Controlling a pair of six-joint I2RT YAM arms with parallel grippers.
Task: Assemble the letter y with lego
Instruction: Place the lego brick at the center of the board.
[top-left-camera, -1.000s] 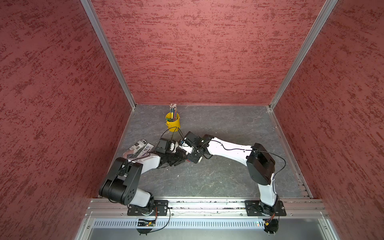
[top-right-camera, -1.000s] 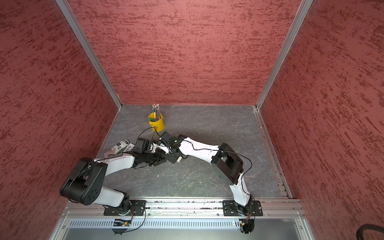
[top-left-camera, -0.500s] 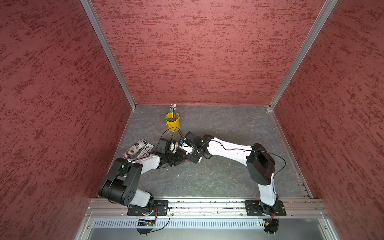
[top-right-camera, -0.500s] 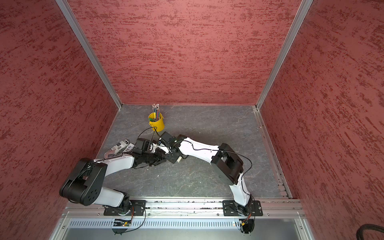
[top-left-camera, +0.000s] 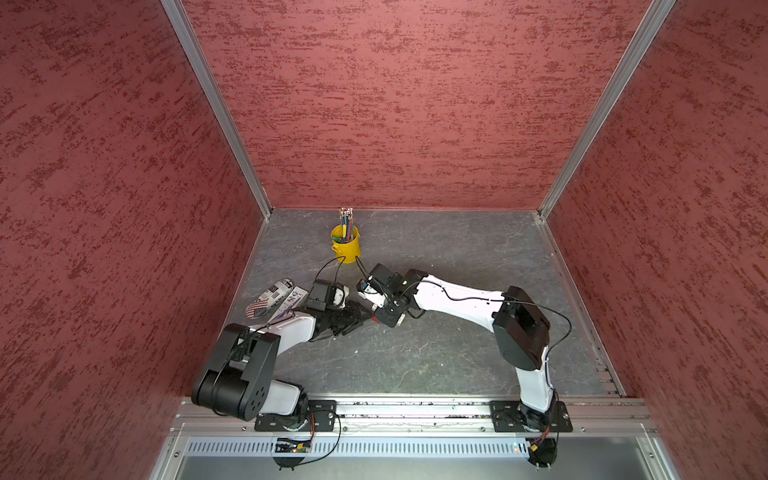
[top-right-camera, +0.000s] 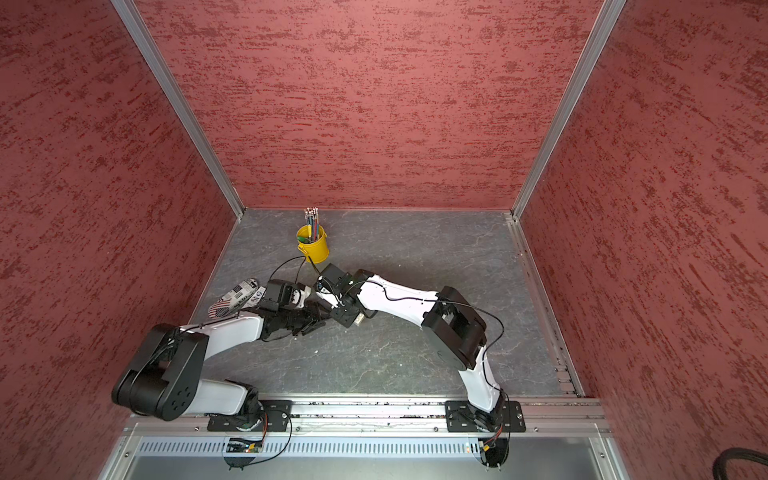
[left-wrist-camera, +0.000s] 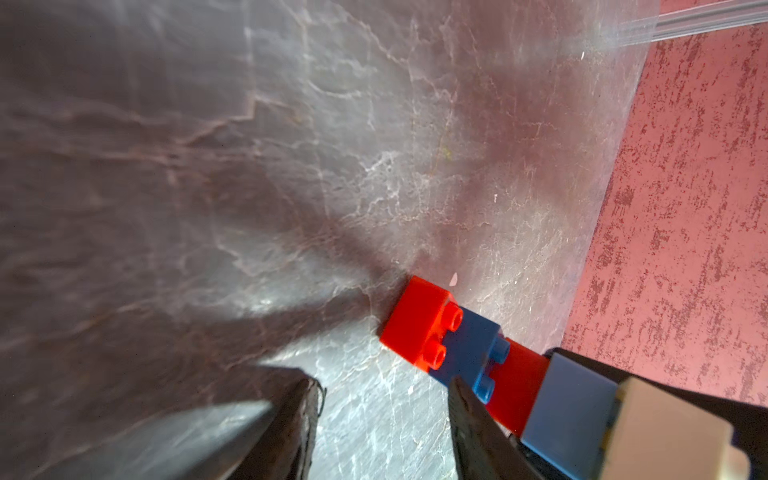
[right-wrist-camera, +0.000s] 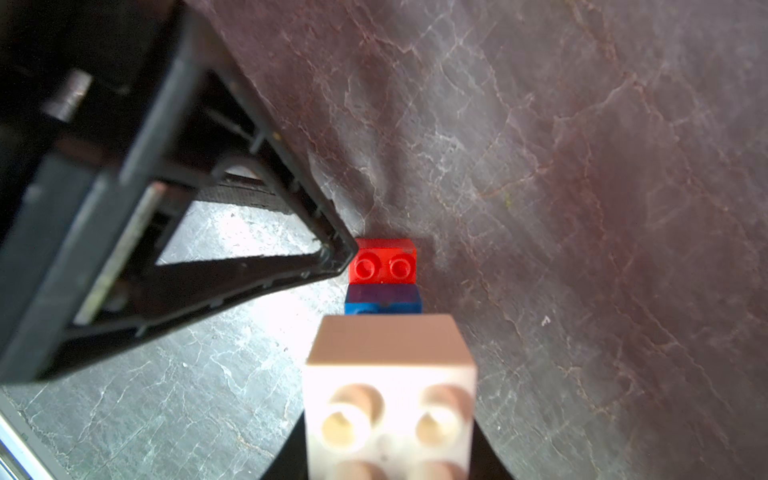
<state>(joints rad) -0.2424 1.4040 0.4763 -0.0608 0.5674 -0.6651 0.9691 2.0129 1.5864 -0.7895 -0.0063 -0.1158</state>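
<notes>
The letter y is a row of joined lego held up by my right gripper: red brick (left-wrist-camera: 415, 320), blue brick (left-wrist-camera: 469, 353), a second red brick (left-wrist-camera: 515, 386), a paler blue brick (left-wrist-camera: 569, 415) and a white brick (left-wrist-camera: 673, 436). My right gripper (right-wrist-camera: 388, 419) is shut on the white brick (right-wrist-camera: 388, 395) at the near end; the blue brick (right-wrist-camera: 382, 305) and the end red brick (right-wrist-camera: 384, 262) stick out beyond it. My left gripper (left-wrist-camera: 382, 386) is open with only table between its fingers, and one fingertip (right-wrist-camera: 345, 253) sits against the row's far red end. Both grippers meet mid-table (top-left-camera: 370, 318).
A yellow pencil bucket (top-left-camera: 345, 245) stands behind the grippers towards the back wall. Flag-patterned flat items (top-left-camera: 270, 297) lie at the left beside the left arm. Red walls close in three sides, and a metal rail (top-left-camera: 415, 409) runs along the front.
</notes>
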